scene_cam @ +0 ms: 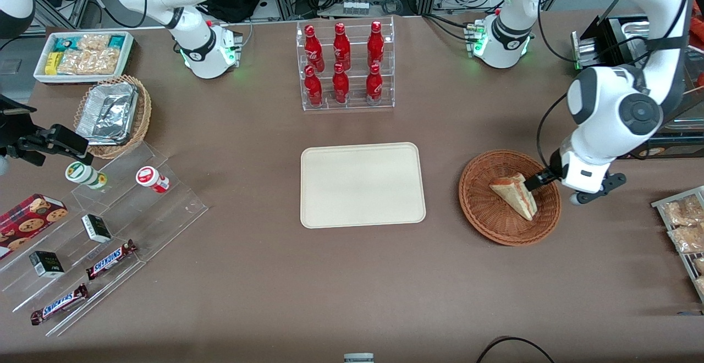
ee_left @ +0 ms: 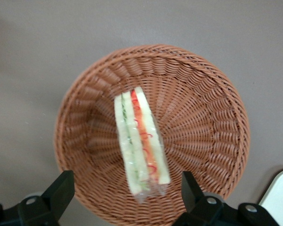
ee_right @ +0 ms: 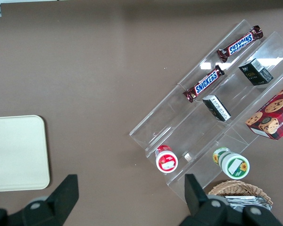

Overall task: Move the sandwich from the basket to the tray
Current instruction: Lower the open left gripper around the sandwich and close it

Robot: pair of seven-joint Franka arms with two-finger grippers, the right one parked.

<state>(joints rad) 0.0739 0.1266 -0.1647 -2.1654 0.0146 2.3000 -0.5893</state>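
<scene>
"SNICKERS" reads in white-and-blue letters on two brown candy bars, one (scene_cam: 111, 259) nearer the tray than the other (scene_cam: 59, 304), both lying on the clear stepped stand (scene_cam: 104, 231). The red bottles (scene_cam: 341, 63) carry white script too small to read. Gripper (scene_cam: 532, 182) over the basket shows no lettering.

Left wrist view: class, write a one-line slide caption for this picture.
The open hand hovers above the sandwich, which lies in the reddish-brown wicker basket.
</scene>
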